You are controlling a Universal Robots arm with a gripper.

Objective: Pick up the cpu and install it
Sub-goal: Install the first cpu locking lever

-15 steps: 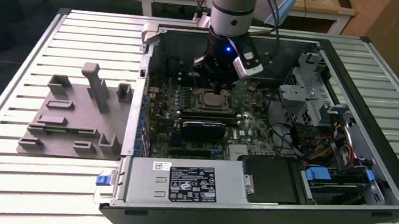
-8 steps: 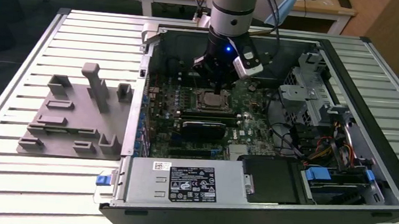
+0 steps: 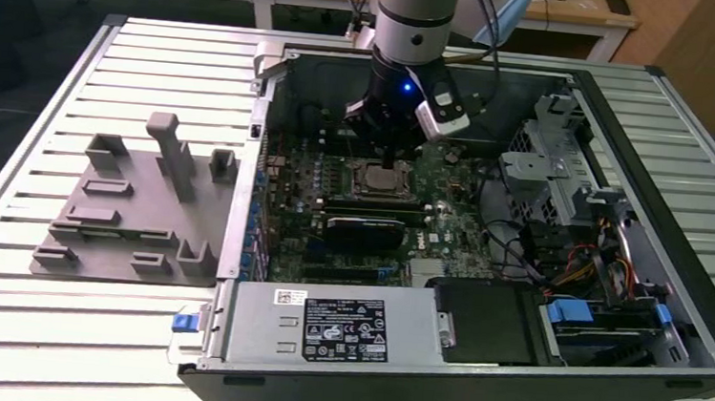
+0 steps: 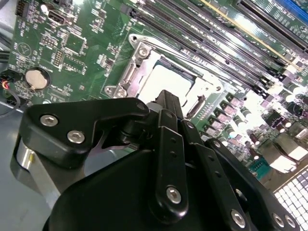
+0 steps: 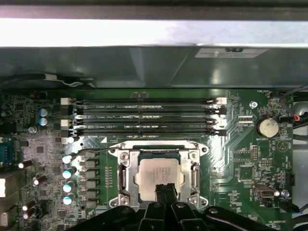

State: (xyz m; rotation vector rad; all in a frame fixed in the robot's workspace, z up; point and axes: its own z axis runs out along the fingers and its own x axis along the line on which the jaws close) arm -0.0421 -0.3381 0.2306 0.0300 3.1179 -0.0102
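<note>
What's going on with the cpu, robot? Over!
Gripper shut, tips just above the cpu's near edge. Cpu lying flat inside the socket frame. Nothing in the way.

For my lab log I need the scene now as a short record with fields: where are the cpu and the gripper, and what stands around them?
cpu: lies flat inside the socket frame, silver top up
gripper: shut, tips over the cpu; contact cannot be told
board: green, inside the open computer case
grey tray: on the table, at the exterior view's left of the case
</note>
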